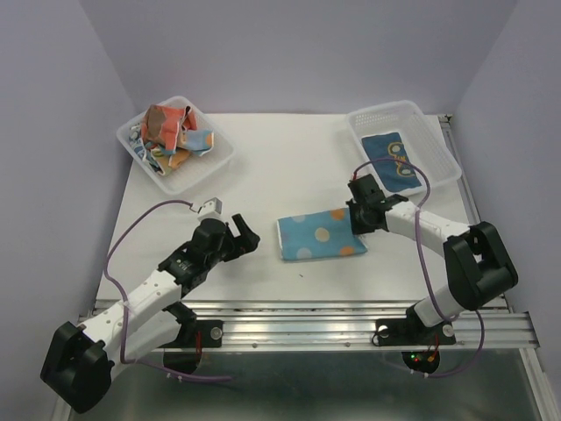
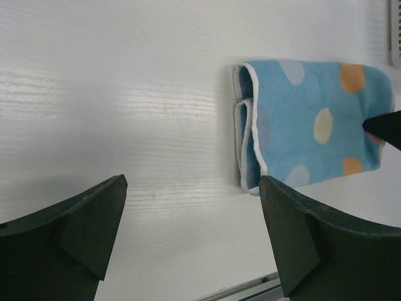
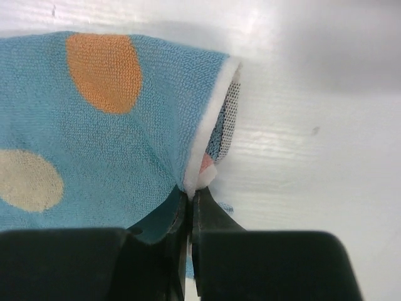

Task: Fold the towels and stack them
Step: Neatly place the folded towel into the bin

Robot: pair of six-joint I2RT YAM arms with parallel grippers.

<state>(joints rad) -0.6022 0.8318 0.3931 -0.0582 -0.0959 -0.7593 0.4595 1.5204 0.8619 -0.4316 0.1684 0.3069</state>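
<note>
1. Stacking step: the folded blue towel [image 1: 320,237] lies on the surface [image 1: 263,175], the right end effector [image 3: 190,199] pinched shut on its right edge.
2. The left end effector [image 1: 244,231] hovers wide open nearby.
3. Next, probably: lift it onto the stacked towel [image 1: 392,158] in the right basket [image 1: 441,147] without unfolding it.

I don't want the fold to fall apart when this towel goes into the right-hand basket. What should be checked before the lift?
1. Right jaws shut on the edge of the dotted towel: ok.
2. Every folded layer caught in that pinch: cannot tell.
3. Dotted towel folded and lying flat on the table: ok.
4. Left jaws open and apart from the dotted towel: ok.
5. Basket holds one flat dark blue towel, with room on top: ok.
</note>
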